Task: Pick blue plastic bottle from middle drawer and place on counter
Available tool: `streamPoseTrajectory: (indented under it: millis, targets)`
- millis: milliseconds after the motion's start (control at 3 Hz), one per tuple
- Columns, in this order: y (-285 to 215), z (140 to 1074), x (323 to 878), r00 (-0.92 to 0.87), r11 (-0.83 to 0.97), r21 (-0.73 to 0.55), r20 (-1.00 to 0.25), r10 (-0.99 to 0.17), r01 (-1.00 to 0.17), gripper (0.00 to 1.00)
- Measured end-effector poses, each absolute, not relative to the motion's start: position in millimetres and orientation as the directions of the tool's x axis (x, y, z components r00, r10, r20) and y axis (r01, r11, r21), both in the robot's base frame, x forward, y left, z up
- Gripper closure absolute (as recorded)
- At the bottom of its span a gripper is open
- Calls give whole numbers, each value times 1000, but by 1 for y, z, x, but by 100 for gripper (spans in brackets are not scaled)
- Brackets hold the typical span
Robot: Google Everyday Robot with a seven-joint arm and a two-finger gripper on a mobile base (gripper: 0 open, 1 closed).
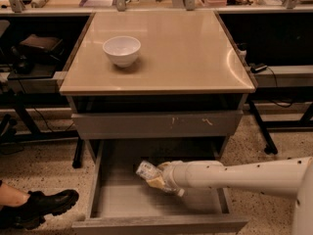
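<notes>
Grey, deep middle drawer [117, 199] stands open; my hand [159, 179] sits inside, at the small clear plastic bottle [145, 170]. I cannot tell whether it grips.

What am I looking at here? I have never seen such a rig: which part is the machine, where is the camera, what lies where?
The white tube coming in from the right is the robot's single arm. There is one camera, looking down at the cabinet from the front; its mounting is not known. The gripper at the arm's tip is down inside the open middle drawer, right against the blue plastic bottle. I cannot tell whether it grips the bottle. A white bowl stands on the counter. A black shoe shows at lower left.
</notes>
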State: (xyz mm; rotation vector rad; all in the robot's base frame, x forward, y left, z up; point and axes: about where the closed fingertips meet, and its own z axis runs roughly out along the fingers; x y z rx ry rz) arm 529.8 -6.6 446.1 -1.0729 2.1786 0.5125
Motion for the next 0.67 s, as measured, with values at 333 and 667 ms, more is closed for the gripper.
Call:
streamPoseTrajectory:
  millis: [333,667]
  targets:
    - [-9,477,551,-384,561,4,-733,-561,-828,100]
    - [-9,477,551,-384,561,4,-733,-561,-828,100]
